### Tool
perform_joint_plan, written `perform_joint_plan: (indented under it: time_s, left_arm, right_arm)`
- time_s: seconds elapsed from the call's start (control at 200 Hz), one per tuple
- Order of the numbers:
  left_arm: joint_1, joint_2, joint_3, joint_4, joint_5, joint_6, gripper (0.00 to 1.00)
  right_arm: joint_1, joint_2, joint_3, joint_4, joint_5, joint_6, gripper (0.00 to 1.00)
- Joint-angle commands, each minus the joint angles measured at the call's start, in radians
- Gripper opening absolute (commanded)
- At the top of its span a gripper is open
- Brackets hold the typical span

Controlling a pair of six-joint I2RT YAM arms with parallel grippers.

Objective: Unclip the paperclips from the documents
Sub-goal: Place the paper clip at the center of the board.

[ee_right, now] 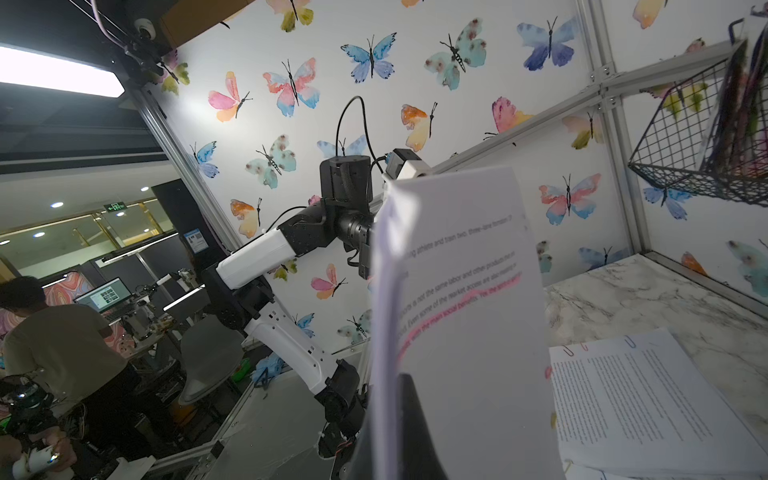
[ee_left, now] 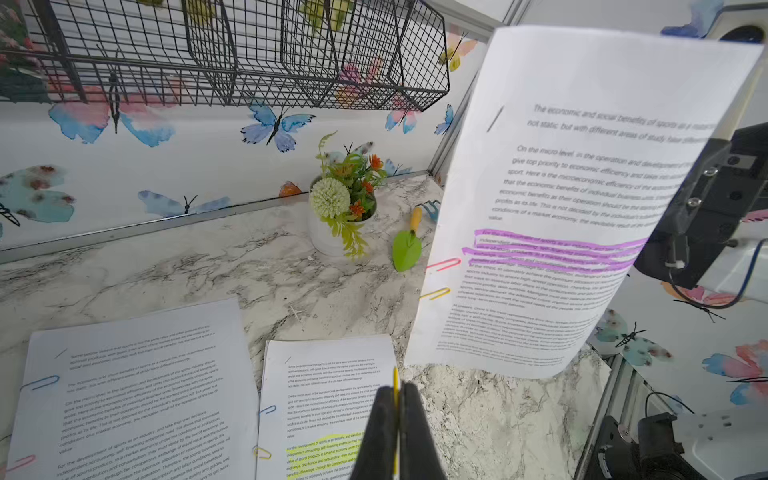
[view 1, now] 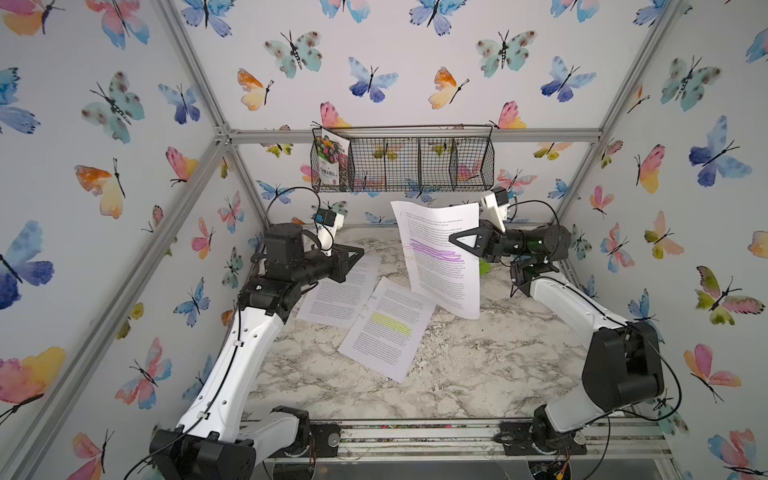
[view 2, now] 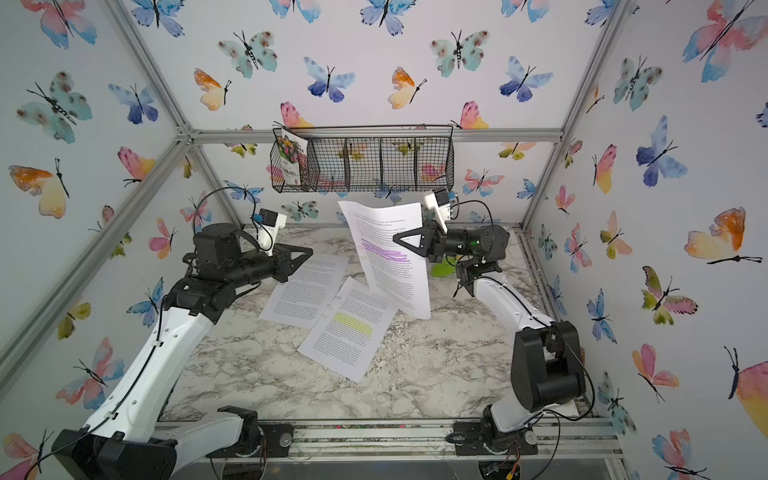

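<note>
My right gripper [view 1: 451, 239] [view 2: 395, 237] [ee_right: 392, 386] is shut on the right edge of the purple-highlighted document [view 1: 440, 257] [view 2: 386, 257] [ee_left: 582, 187] and holds it upright above the table. A pink paperclip [ee_left: 444, 264] and a yellow paperclip [ee_left: 435, 294] sit on that document's left edge. My left gripper [view 1: 362, 250] [view 2: 311, 251] [ee_left: 398, 388] is shut on a loose yellow paperclip [ee_left: 396, 378], to the left of the held document. The yellow-highlighted document [view 1: 386, 328] [ee_left: 328, 407] and the unhighlighted one [view 1: 336, 299] [ee_left: 133, 395] lie flat, each with coloured clips on its left edge.
A black wire basket [view 1: 415, 166] hangs on the back wall with a flower seed packet [view 1: 330, 160] in its left compartment. A white pot of artificial flowers [ee_left: 345, 208], a green trowel [ee_left: 407, 249] and a small blue rake [ee_left: 430, 210] stand at the back of the marble table [view 1: 457, 365].
</note>
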Motion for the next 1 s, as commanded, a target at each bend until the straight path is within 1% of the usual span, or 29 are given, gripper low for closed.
perform_joint_plan:
  time_s: [0.0,0.045,0.115,0.155,0.195,0.25,0.29,0.35,0.476,0.566,0.611,0.686,0.781,0.926,0.966,0.996]
  left_arm:
    - [-0.046,0.017,-0.022,-0.081,-0.027,0.014,0.0]
    - [-0.08,0.019,-0.049,-0.093,-0.049,-0.017,0.0]
    - [-0.178,0.015,-0.105,-0.093,-0.11,-0.068,0.0]
    - [-0.247,0.015,-0.136,-0.089,-0.194,-0.094,0.0]
    - [-0.319,0.02,-0.162,-0.089,-0.259,-0.117,0.0]
    - [-0.419,0.041,-0.192,-0.084,-0.344,-0.155,0.0]
    - [-0.484,0.065,-0.21,-0.072,-0.386,-0.185,0.0]
    - [-0.559,0.11,-0.225,-0.044,-0.41,-0.232,0.0]
    - [-0.651,0.237,-0.203,-0.008,-0.393,-0.299,0.0]
    - [-0.718,0.328,-0.178,0.017,-0.428,-0.297,0.0]
    - [-0.74,0.364,-0.175,0.043,-0.419,-0.305,0.0]
    - [-0.77,0.416,-0.18,0.089,-0.4,-0.331,0.0]
    - [-0.796,0.473,-0.181,0.128,-0.38,-0.348,0.0]
    - [-0.821,0.529,-0.174,0.128,-0.389,-0.361,0.0]
    - [-0.823,0.539,-0.176,0.129,-0.385,-0.364,0.06]
    - [-0.825,0.549,-0.178,0.132,-0.383,-0.366,0.12]
  right_arm:
    - [-0.018,-0.025,0.008,-0.132,-0.014,-0.105,0.02]
    - [-0.036,-0.035,0.023,-0.304,-0.002,-0.222,0.03]
    - [-0.073,-0.056,0.061,-0.634,0.068,-0.473,0.02]
    - [-0.1,-0.064,0.088,-0.813,0.128,-0.606,0.03]
    - [-0.13,-0.064,0.114,-0.952,0.188,-0.705,0.02]
    - [-0.173,-0.06,0.139,-1.093,0.278,-0.778,0.03]
    - [-0.207,-0.053,0.151,-1.163,0.341,-0.793,0.02]
    - [-0.247,-0.042,0.171,-1.261,0.443,-0.8,0.02]
    - [-0.263,-0.031,0.212,-1.409,0.613,-0.878,0.02]
    - [-0.265,-0.026,0.231,-1.484,0.742,-0.875,0.02]
    - [-0.266,-0.019,0.245,-1.525,0.801,-0.869,0.02]
    - [-0.266,-0.019,0.245,-1.546,0.841,-0.884,0.02]
    - [-0.266,-0.027,0.233,-1.552,0.907,-0.863,0.02]
    - [-0.266,-0.03,0.224,-1.557,0.923,-0.847,0.02]
    - [-0.266,-0.033,0.218,-1.557,0.923,-0.846,0.02]
    - [-0.266,-0.036,0.215,-1.557,0.923,-0.846,0.02]
